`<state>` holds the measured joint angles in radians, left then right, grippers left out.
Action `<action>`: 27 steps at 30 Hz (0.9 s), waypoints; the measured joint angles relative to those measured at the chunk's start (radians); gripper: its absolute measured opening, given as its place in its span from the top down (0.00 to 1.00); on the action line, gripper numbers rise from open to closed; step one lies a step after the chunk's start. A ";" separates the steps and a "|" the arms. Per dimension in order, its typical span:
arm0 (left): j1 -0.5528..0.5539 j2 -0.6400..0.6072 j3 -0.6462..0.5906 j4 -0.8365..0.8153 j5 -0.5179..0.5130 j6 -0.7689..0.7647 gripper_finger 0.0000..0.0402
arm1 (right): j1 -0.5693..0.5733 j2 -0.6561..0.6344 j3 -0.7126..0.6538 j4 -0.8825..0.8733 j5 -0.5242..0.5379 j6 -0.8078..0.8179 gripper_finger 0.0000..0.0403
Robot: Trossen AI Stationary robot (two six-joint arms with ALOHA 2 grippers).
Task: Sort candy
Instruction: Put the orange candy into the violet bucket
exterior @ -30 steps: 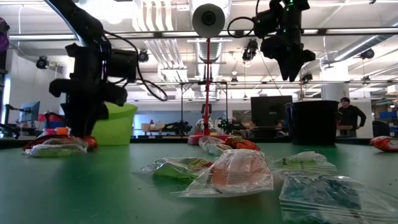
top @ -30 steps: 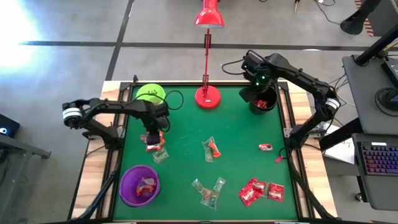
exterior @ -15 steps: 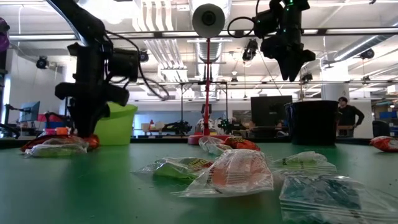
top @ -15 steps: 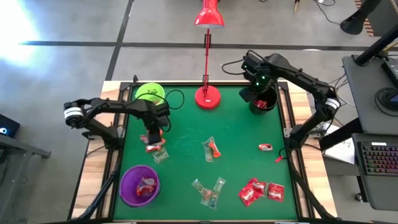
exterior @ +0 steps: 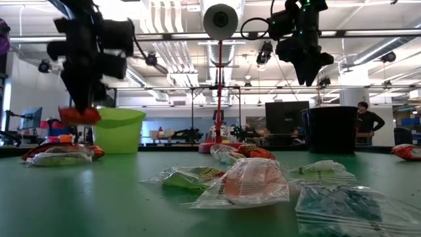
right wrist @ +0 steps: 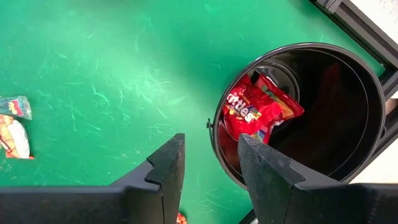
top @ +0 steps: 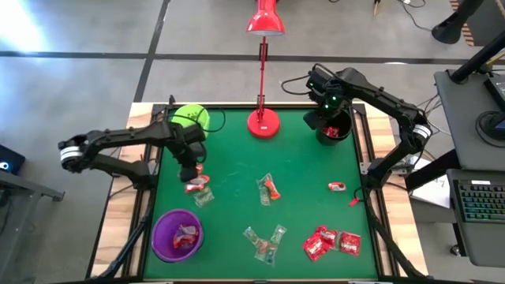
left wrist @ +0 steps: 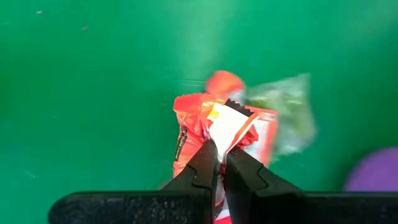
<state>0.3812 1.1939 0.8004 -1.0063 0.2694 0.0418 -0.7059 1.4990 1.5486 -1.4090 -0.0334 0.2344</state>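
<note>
My left gripper (top: 190,172) hangs over the table's left half, shut on an orange candy packet (exterior: 79,115) that it holds in the air. Under it, an orange and a clear-wrapped candy (top: 198,189) lie flat on the green mat. More candy lies at the middle (top: 268,188), near the front (top: 265,241) and, in red packets (top: 331,241), at the front right. My right gripper (top: 327,126) stands open above the black cup (right wrist: 348,68) at the far right, which holds a red packet (right wrist: 252,115). My left gripper pinches the orange packet by one edge (left wrist: 211,140) between its two shut fingers. They come from above, pointing steeply down. The packet hangs below the fingertips (left wrist: 241,167), clear of the mat.
A purple cup (top: 162,237) with candy in it stands at the front left. A lime-green cup (top: 190,118) is at the far left. The red desk lamp's base (top: 263,123) sits at the far middle. One small red candy (top: 337,186) lies at the right.
My left gripper has shut on the orange packet down on the mat and then risen, lifting the packet clear. The other candies beneath it have stayed on the mat.
</note>
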 joint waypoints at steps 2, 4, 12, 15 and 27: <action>-0.014 -0.040 0.045 -0.066 0.040 -0.019 1.00 | 0.000 0.000 0.000 0.000 0.000 0.000 0.65; -0.034 -0.077 0.102 -0.128 0.093 -0.044 1.00 | 0.000 0.000 0.000 0.000 0.000 0.000 0.65; -0.236 -0.165 0.320 -0.168 0.196 -0.254 1.00 | 0.000 0.000 0.000 0.000 0.000 0.002 0.66; -0.371 -0.162 0.343 -0.166 0.127 -0.333 1.00 | 0.000 0.000 0.000 0.000 0.000 0.037 0.66; -0.829 -0.120 0.301 -0.005 0.069 -0.704 1.00 | 0.027 0.000 0.000 -0.063 -0.001 0.082 0.68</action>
<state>-0.4482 1.0737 1.1016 -1.0110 0.3386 -0.6619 -0.6785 1.4986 1.5484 -1.4723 -0.0341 0.3164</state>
